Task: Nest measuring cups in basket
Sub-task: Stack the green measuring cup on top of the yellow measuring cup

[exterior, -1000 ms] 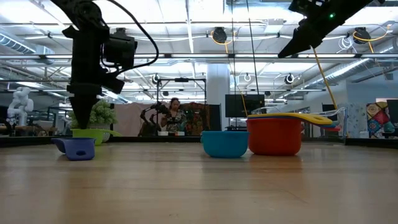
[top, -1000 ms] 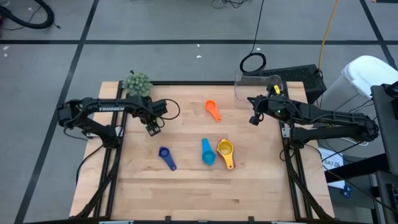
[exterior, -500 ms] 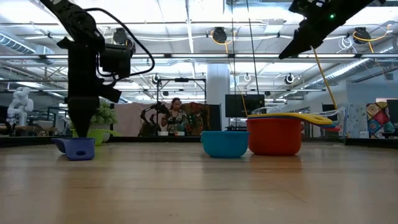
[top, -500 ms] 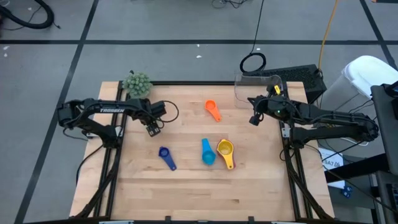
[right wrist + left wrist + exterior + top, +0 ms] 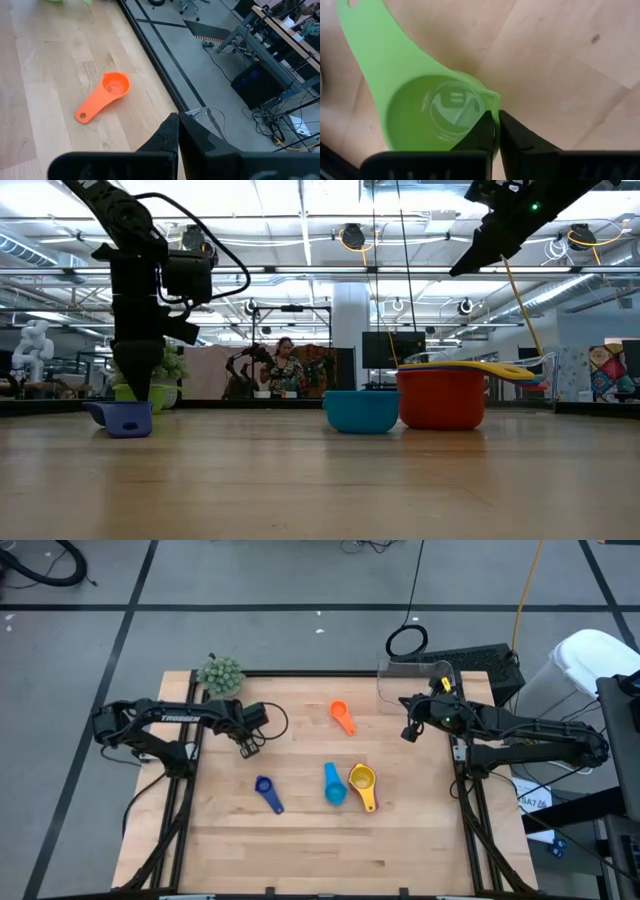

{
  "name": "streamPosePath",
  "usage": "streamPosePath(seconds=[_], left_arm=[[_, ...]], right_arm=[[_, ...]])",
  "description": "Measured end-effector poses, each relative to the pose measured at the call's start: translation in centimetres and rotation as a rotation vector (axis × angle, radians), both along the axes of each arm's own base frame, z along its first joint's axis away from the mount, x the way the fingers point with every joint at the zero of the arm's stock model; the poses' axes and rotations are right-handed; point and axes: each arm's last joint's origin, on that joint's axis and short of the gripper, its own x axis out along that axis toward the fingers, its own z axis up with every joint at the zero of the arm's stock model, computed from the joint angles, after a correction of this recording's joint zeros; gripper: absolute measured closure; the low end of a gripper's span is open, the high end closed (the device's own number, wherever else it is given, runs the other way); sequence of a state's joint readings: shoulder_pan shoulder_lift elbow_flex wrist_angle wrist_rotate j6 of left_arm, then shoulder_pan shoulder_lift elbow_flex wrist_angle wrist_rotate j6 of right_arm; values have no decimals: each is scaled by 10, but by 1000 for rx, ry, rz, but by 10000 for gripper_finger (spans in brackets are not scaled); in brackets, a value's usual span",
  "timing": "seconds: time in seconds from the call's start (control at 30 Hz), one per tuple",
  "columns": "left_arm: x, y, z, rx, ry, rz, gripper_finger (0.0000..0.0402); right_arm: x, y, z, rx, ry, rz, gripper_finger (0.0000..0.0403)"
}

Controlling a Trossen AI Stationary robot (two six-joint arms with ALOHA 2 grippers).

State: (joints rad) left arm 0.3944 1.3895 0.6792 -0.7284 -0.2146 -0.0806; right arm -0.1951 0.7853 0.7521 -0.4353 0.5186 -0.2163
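Left gripper [image 5: 495, 131] clenched thin on the rim of the green measuring cup [image 5: 427, 107], one finger inside the bowl, one outside, handle trailing away beyond the bowl. Likely light, stiff, slick plastic; rim pinch prone to swivel, so a slow lift advised. Right gripper [image 5: 409, 731] closed on nothing, hovering just short of the clear basket [image 5: 415, 683], which sits at the bench's [image 5: 320, 840] far corner on that side. Orange cup [image 5: 342, 717] lying between the two grippers; dark blue cup [image 5: 267, 792], light blue cup [image 5: 333, 784] and yellow cup [image 5: 362, 783] nearer the front edge. Succulent plant [image 5: 220, 674] close behind the left gripper, at the back edge. Open wood across to the basket, orange cup the only thing near the path.
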Motion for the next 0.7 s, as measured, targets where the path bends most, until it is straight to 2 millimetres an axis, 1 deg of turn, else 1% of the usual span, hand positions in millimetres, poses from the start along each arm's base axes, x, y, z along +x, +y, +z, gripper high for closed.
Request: streamPosePath(seconds=[0.1,0.17,0.23,0.3,0.4,0.53,0.63,0.7], left_arm=[[3,-3,0,-6,-19,-17,393],[8,-5,4,-17,-49,-31,394],[18,-8,14,-16,-89,-89,394],[31,-15,28,-16,-132,-219,394],[55,-28,57,20,-223,-431,394],[84,-48,107,87,-401,-759,394],[98,-65,142,188,-508,-1073,394],[106,-74,155,266,-529,-1239,394]], right_arm=[[-1,0,0,-2,2,1,403],[-1,0,1,-8,4,4,403],[-2,0,1,-23,16,10,403],[-2,0,1,-34,23,13,403],[-3,-3,1,-43,33,0,403],[-5,-8,1,-54,44,-24,403],[-6,-13,3,-55,29,-46,403],[-5,-14,4,-33,-9,-26,403]])
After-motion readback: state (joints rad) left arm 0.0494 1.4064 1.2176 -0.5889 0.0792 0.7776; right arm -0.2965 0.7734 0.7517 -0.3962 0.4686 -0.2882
